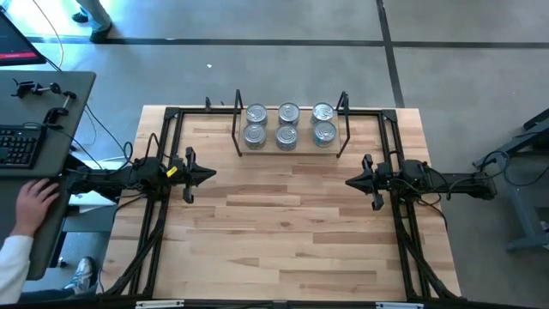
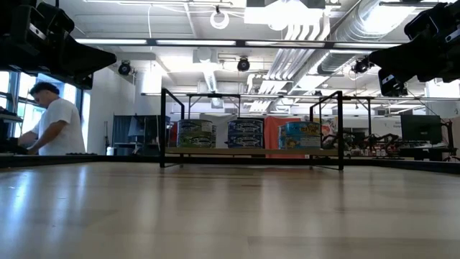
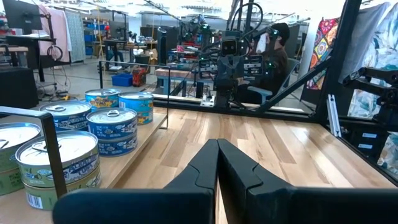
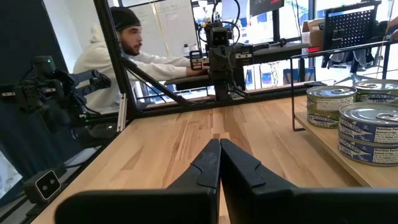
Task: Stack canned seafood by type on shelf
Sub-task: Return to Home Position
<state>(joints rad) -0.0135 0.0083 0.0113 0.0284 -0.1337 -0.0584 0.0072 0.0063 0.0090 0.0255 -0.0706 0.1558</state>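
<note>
The canned seafood stands on the shelf at the table's far middle, in several stacks of round tins with silver lids. The low view shows the stacks two tins high, with green, blue and teal labels side by side. My left gripper is shut and hangs level above the table's left side, pointing toward the right. My right gripper is shut too, and hangs level above the right side, facing it. Both are clear of the tins. The left wrist view shows the tins beside my shut left gripper.
The bare wooden tabletop lies between the arms and the near edge. A black tube frame runs round the table's sides. At the left stands a desk with a keyboard, and a person's hand rests there.
</note>
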